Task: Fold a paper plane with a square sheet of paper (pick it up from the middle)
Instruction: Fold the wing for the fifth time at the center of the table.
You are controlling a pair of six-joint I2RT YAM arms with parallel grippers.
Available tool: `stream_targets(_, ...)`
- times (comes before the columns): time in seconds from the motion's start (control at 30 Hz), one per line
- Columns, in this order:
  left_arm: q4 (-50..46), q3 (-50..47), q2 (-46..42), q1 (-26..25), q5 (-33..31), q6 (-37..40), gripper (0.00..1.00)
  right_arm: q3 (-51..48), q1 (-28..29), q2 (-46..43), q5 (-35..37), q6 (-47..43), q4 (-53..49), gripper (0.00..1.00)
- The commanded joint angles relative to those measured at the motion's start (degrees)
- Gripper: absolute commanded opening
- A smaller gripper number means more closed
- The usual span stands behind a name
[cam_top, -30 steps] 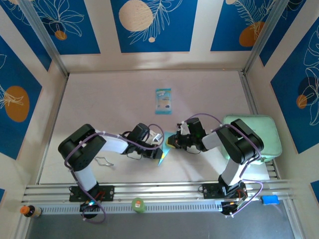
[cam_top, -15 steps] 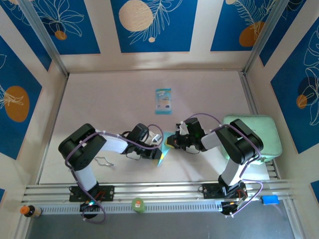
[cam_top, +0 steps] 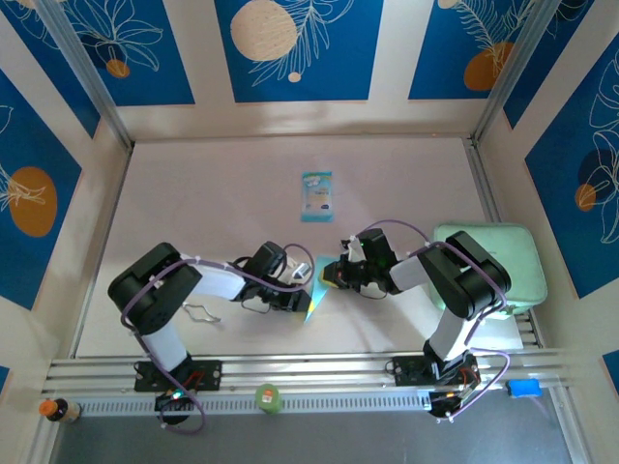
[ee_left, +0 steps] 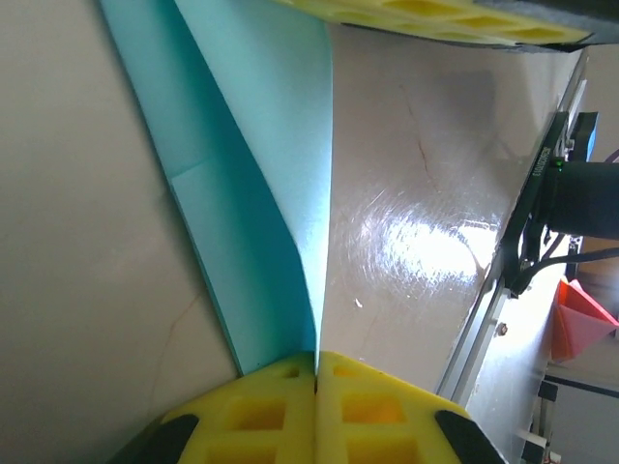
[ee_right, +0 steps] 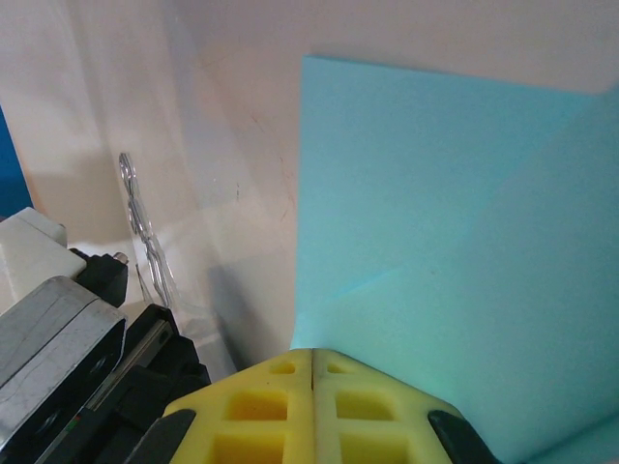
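The left fingers (ee_left: 276,385) and right fingers (ee_right: 387,396) each clamp the paper (ee_right: 435,193); they should pull evenly, edges aligned, before creasing.

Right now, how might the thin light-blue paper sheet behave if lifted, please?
The thin light-blue paper sheet is probably floppy: it bows between the left gripper and right gripper pinching it. Likely light, being thin. Creases probably stay; one shows.
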Motion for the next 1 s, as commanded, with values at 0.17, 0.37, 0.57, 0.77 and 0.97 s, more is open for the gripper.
stream_targets(0.17,-5.99,-3.78,-2.21,-0.06,0.16,-0.21,0.13,-1.97,0.46,2.74,8.3,0.26,-8.97,0.01)
stream_targets(0.37,-5.55,-4.69,-2.63,-0.24,0.52,-0.65,0.01,-2.15,0.62,2.58,8.66,0.52,-9.06,0.01)
stream_targets(0.57,-6.12,-4.88,-2.84,-0.49,0.34,-0.71,0.1,-2.24,0.67,2.42,9.14,0.67,-9.48,0.01)
stream_targets(0.77,-7.38,-5.79,-4.4,-0.77,-0.88,-0.72,0.01,-2.24,0.84,2.47,9.45,0.92,-9.5,0.01)
stream_targets(0.97,-6.92,-6.28,-4.95,-0.86,-0.51,-0.95,0.02,-2.52,0.8,2.36,9.54,1.23,-9.06,0.01)
